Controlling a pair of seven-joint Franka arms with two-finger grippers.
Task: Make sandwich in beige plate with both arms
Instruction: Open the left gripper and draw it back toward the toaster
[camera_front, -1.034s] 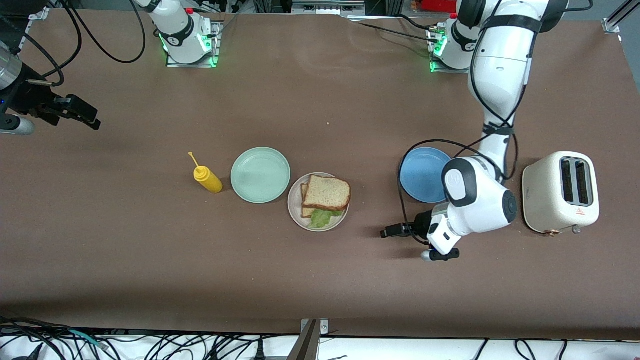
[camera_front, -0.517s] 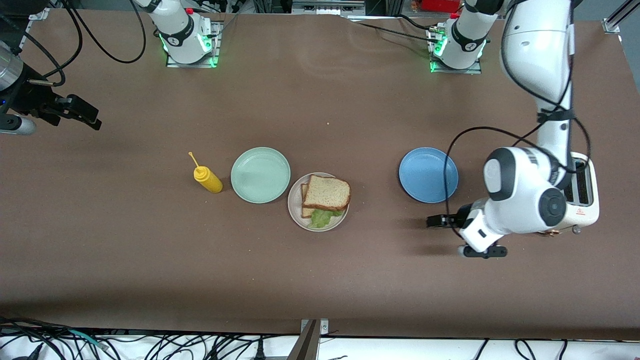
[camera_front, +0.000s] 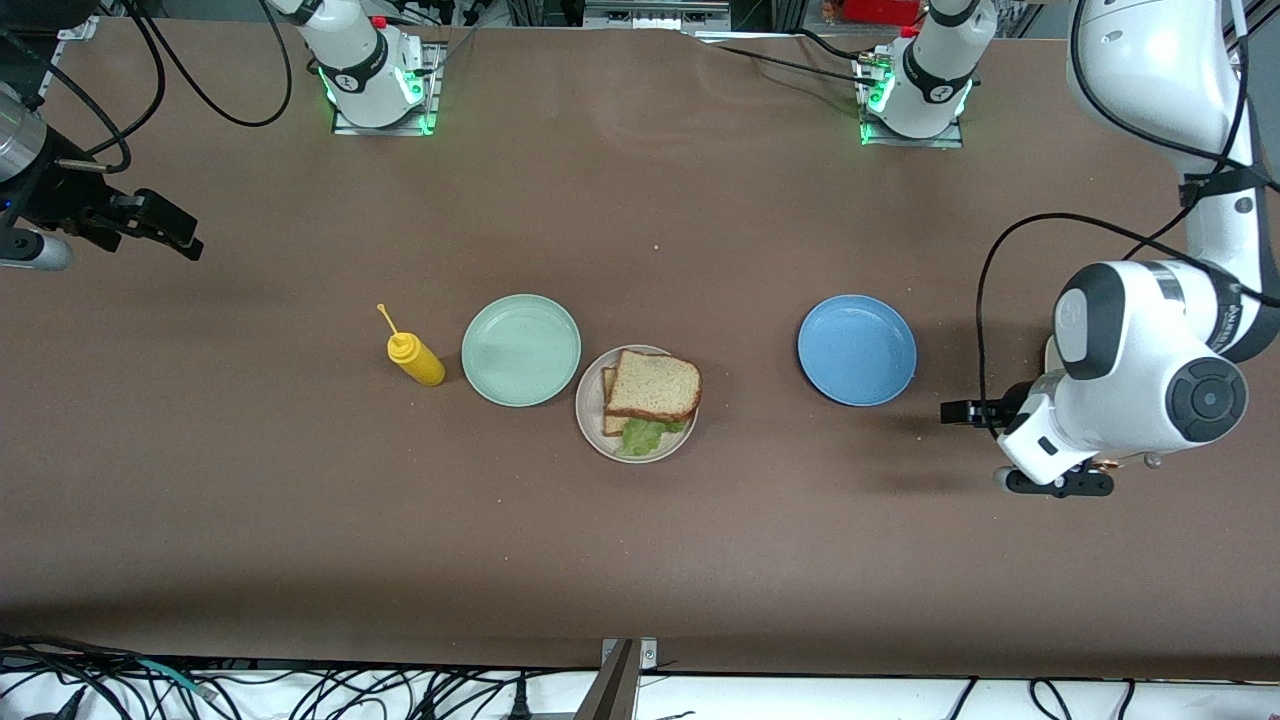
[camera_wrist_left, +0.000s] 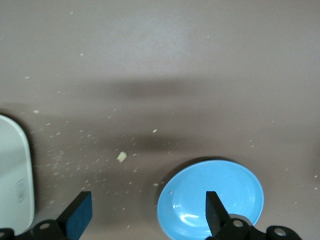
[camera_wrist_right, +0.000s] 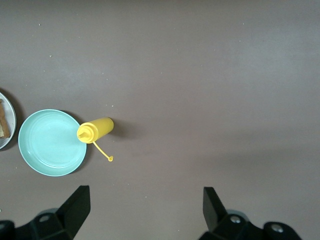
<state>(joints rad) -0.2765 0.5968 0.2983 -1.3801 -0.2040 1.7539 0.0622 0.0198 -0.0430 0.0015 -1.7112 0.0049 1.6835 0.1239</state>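
- Two bread slices with lettuce, so the sandwich (camera_front: 650, 395) sits stacked on the beige plate (camera_front: 590, 415), looks finished.
- left gripper (camera_front: 968, 411) hangs spread apart, empty, between blue plate (camera_front: 856, 349) and toaster (camera_wrist_left: 12, 172).
- right gripper (camera_front: 160, 230) waits, spread apart, at its table end.

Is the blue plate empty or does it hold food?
Empty: the blue plate shows only bare glossy blue inside in the front and left wrist views.

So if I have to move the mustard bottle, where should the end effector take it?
Grip the mustard bottle across its round body, below the nozzle, coming down from above. It seems to stand upright, beside the mint-green plate, so closing across the width should hold better than along its length.
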